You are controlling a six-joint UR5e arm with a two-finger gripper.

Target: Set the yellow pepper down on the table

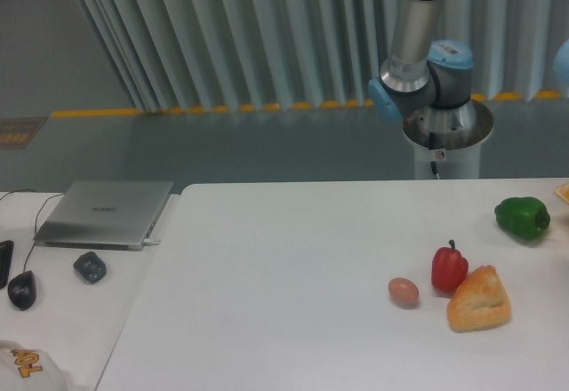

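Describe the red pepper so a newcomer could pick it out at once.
Start at the large white table and look to its right side, near the front. There a small cluster sits: a brown egg, a piece of bread, and the red pepper standing upright between them. It is the only glossy red thing; the green pepper sits apart, farther back.

Table [284, 267]: left and centre bare. Obstacles cluster at right: egg [403, 291], red pepper [449, 268] touching bread [479, 299], green pepper [523, 217] apart near the edge.
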